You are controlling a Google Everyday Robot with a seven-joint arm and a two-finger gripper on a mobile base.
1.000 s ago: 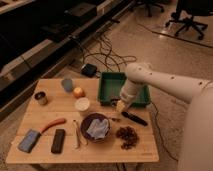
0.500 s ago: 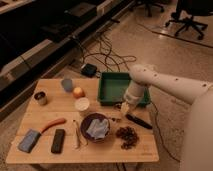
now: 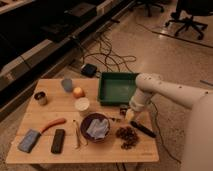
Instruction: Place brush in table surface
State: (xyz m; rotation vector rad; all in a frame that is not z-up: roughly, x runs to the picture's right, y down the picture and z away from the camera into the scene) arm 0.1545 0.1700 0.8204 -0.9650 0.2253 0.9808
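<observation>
- Wood-grained tabletop (image 3: 55, 105) carries everything; the green tray (image 3: 116, 89) sits at its far right edge.
- Dark bowl (image 3: 95, 127) stands mid-table, brown cluster (image 3: 127, 136) beside it.
- Brush (image 3: 142, 129) hangs from the claw above the wood near the right edge, so placement isn't done; lowering and releasing it remain.
- Claw (image 3: 124, 111) hangs just above, pinched shut, holding the brush.
- No readable writing anywhere.

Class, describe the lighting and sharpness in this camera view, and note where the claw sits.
Camera view: warm, dim light; the upper left background falls into deep shadow; the light wood-grained tabletop is evenly lit without glare; everything looks soft and slightly blurred. The claw hangs shut just below the green rectangular tray, over the table.
</observation>
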